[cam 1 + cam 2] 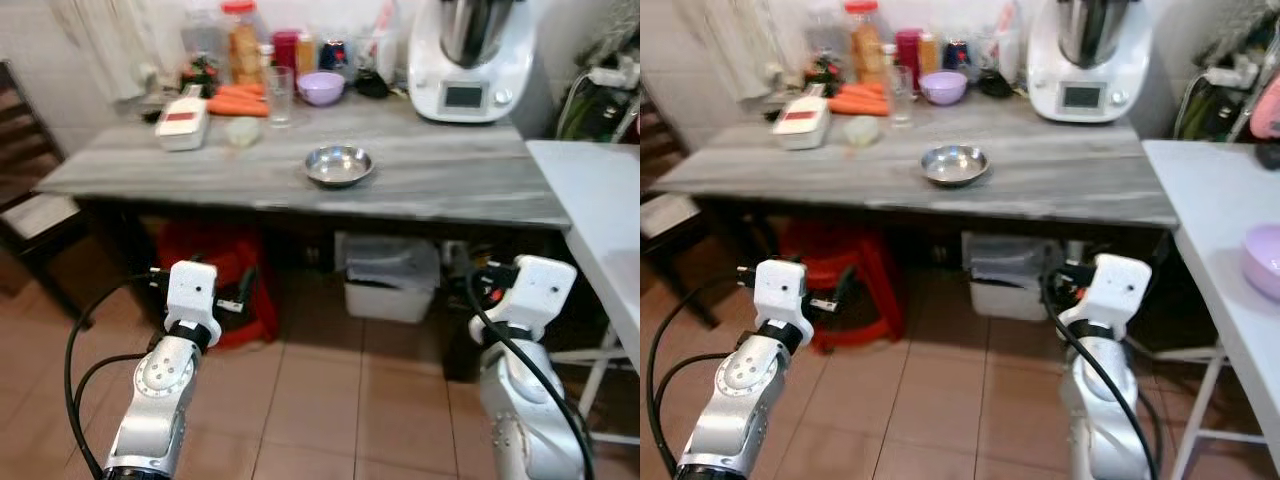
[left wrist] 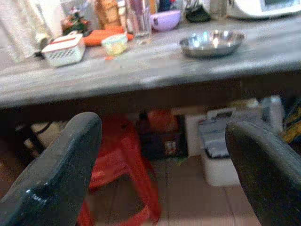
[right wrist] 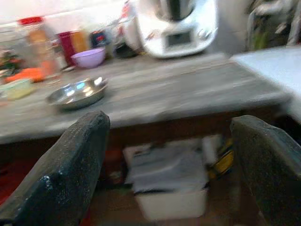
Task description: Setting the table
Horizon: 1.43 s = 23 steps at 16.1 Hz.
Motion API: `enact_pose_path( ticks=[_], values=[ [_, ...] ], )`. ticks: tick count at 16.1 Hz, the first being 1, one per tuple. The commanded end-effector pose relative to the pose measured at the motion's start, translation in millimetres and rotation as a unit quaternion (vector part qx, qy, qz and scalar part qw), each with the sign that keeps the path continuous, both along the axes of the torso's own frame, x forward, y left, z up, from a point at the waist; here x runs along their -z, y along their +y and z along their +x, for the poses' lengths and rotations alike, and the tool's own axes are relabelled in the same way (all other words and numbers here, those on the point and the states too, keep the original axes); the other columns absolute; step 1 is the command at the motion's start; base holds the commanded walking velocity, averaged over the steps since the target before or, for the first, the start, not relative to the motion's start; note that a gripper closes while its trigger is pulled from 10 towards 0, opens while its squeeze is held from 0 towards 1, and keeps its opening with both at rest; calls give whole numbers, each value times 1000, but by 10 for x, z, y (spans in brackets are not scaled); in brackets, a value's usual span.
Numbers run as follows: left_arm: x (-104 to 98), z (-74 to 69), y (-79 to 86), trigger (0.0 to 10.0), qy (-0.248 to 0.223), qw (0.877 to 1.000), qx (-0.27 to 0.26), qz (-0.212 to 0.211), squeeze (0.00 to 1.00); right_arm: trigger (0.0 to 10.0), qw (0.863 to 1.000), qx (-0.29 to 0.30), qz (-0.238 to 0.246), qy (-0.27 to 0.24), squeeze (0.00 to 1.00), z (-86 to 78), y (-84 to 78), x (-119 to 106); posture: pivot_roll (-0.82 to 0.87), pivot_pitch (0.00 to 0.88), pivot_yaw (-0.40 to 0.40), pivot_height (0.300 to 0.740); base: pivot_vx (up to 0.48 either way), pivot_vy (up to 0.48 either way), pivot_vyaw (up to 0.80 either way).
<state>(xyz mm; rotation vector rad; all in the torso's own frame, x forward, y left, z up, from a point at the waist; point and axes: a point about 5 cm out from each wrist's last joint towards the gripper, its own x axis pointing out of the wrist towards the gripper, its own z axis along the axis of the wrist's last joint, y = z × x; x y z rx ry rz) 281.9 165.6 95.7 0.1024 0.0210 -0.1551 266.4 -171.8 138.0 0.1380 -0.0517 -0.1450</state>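
A steel bowl [image 1: 339,163] sits near the middle of the grey wooden table [image 1: 450,190]. Behind it stand a clear glass [image 1: 280,95] and a small purple bowl [image 1: 321,87]. Another purple bowl [image 1: 1265,262] rests on the white table [image 1: 600,200] at the right. Both silver arms are held low in front of the grey table's front edge, the left arm [image 1: 165,380] before a red stool and the right arm [image 1: 520,400] near the table's right end. My left gripper [image 2: 164,125] is open and holds nothing. My right gripper [image 3: 171,120] is also open, its fingers wide apart.
A white kitchen machine [image 1: 470,50] stands at the back right, with carrots [image 1: 238,100], a white box with a red lid [image 1: 183,122] and several jars at the back left. Under the table are a red stool [image 1: 225,270] and a white bin [image 1: 390,280]. A dark chair [image 1: 25,200] stands at the left.
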Motion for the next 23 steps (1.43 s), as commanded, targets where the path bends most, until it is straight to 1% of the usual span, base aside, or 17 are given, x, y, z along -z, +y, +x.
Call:
enact_pose_path(
  ticks=[1, 3, 4, 5, 7, 9, 17, 20, 23],
  values=[
    [-17, 7, -27, 10000, -3, 1000, 5, 0, 0, 10000, 1000, -2, 2, 9, 0, -5, -17, 18, -22, 0, 61, 740, -307, 0, 0],
    [-22, 8, -34, 10000, -5, 1000, 8, -1, 0, 10000, 1000, -6, 1, 8, 0, -12, -7, 23, -22, 0, 61, 740, -266, 0, 0],
    [-25, 5, -33, 10000, -7, 1000, 10, 0, 0, 10000, 1000, -7, -7, 3, 0, -16, -6, 6, -24, 0, 63, 740, 0, 0, 0],
    [-25, -1, -36, 10000, -8, 1000, 13, -2, 0, 10000, 1000, -5, -4, 4, 0, -23, -10, 3, -26, 0, 64, 740, 0, 0, 0],
    [-31, -1, -51, 10000, -10, 1000, 26, -5, 0, 10000, 1000, -5, -1, 6, 0, -23, -17, 6, -26, 0, 64, 740, 0, 0, 0],
    [-72, -27, -93, 10000, -24, 998, 50, -13, 0, 10000, 1000, -4, 8, -5, 0, -27, -21, -27, -29, 0, 63, 740, 0, 0, 0],
    [-86, -46, -114, 10000, -26, 997, 66, -16, 0, 10000, 1000, -4, 17, -8, 0, -28, -35, -41, -26, 0, 63, 740, 0, 0, -56],
    [-89, -54, -118, 10000, -25, 997, 69, -19, 0, 10000, 1000, -6, 12, -11, 0, -102, -52, -50, -26, 0, 63, 740, 0, -174, 0],
    [-100, -47, -106, 10000, -25, 997, 71, -19, 0, 10000, 1000, -7, 13, 1, 0, -178, -75, 15, -26, 0, 69, 740, 0, -368, 0]
  ],
)
